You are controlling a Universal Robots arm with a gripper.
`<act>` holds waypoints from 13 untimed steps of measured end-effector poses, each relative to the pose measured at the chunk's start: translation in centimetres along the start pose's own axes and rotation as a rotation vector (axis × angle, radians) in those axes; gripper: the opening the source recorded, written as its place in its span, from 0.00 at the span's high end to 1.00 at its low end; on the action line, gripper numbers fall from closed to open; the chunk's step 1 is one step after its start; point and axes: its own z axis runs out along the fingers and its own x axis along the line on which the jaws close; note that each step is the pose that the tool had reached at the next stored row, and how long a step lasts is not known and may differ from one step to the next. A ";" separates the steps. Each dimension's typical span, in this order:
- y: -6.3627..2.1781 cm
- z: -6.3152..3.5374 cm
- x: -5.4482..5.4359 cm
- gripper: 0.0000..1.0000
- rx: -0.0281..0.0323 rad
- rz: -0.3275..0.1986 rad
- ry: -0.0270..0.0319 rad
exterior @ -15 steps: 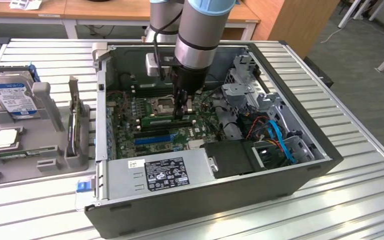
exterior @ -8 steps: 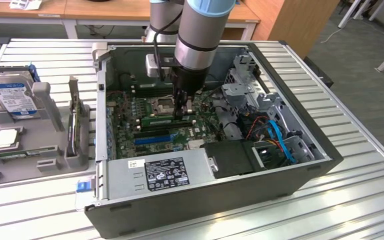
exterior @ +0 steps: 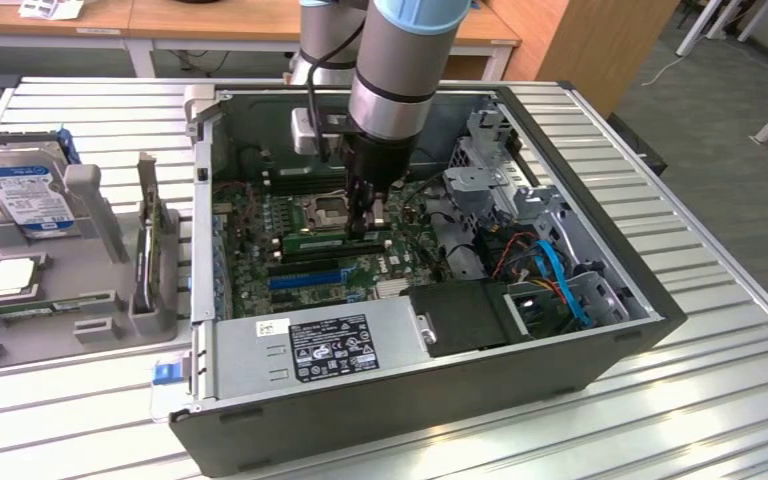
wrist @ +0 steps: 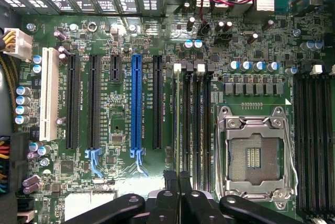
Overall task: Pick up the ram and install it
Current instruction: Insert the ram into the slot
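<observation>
The ram point(exterior: 337, 241) is a thin green stick standing on edge in a memory slot of the motherboard, inside the open computer case point(exterior: 598, 370). From the wrist it appears edge-on as a pale narrow line point(wrist: 177, 114) in the slot nearest the black expansion slots. My gripper point(exterior: 363, 228) reaches straight down into the case, directly over the stick. Its black fingers point(wrist: 178, 174) are pressed together, shut, with the tips at the stick's top edge near one end. Whether the tips touch the stick cannot be told.
The empty processor socket point(wrist: 255, 156) lies beside the memory slots, and a blue expansion slot point(wrist: 137, 103) on the other side. A power supply point(exterior: 317, 345) and blue cables point(exterior: 564, 285) crowd the case. A grey tray at the exterior view's left holds a hard drive point(exterior: 31, 195) and a silver processor point(exterior: 8, 278).
</observation>
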 end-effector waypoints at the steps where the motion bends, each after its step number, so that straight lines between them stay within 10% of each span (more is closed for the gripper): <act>1: 0.01 0.00 0.0 0.88 0.0000 0.000 0.0001; 13: 0.00 0.14 -0.2 0.88 0.0000 0.000 0.0000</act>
